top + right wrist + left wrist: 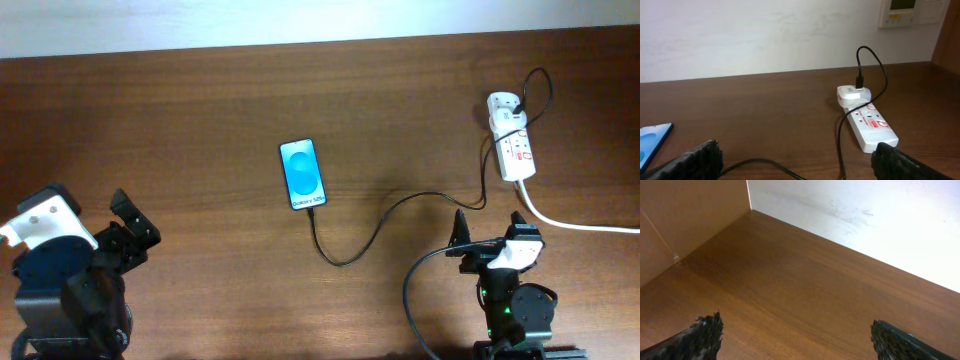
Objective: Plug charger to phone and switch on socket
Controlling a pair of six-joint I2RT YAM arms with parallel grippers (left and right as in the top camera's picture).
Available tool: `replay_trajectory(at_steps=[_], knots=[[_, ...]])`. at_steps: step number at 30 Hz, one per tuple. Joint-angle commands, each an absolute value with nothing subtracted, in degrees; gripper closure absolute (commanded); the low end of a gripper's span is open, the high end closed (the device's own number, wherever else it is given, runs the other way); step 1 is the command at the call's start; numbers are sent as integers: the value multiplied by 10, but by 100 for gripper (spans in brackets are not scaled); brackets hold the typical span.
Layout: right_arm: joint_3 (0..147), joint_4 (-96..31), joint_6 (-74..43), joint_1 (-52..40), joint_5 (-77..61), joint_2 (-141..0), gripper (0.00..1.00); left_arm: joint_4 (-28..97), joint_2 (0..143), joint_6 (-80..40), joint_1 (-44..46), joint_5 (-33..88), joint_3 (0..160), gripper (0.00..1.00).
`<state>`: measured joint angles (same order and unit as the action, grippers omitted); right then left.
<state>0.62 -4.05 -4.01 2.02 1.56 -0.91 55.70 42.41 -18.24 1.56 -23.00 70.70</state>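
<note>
The phone [303, 173] lies flat at mid-table with its blue screen lit; its corner shows in the right wrist view [650, 142]. The thin black charger cable [345, 261] runs from the phone's near end in a loop to a white adapter [503, 107] plugged into the white socket strip [517, 148], which also shows in the right wrist view [868, 123]. The cable's tip sits at the phone's near edge. My right gripper [490, 228] is open and empty, just in front of the socket and over the cable [840, 145]. My left gripper [133, 225] is open and empty at the near left, far from the phone.
A thick white cord [580, 225] leaves the socket toward the right edge. The left wrist view shows only bare wooden table [800, 290], a brown panel [685, 215] on the left and a pale wall behind. A wall panel [907, 12] hangs behind the socket.
</note>
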Motion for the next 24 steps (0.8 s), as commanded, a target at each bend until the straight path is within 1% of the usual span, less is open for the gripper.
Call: replay_trajectory(at_steps=[1, 10, 12, 13, 16, 18, 24], knots=[[3, -45, -34, 15, 9, -2, 2, 555, 422, -188, 13, -238, 705, 1], [3, -46, -34, 15, 9, -2, 2, 563, 415, -188, 13, -238, 701, 1], [3, -45, -34, 15, 9, -2, 1, 562, 388, -182, 13, -267, 677, 1], [3, -45, -34, 15, 9, -2, 2, 544, 349, -182, 13, -261, 634, 1], [3, -46, -34, 15, 9, -2, 2, 409, 201, -178, 13, -216, 451, 1], [3, -45, -34, 15, 9, -2, 1, 300, 112, -141, 13, -162, 323, 1], [3, -45, -34, 15, 9, -2, 1, 95, 25, -52, 13, -87, 134, 1]])
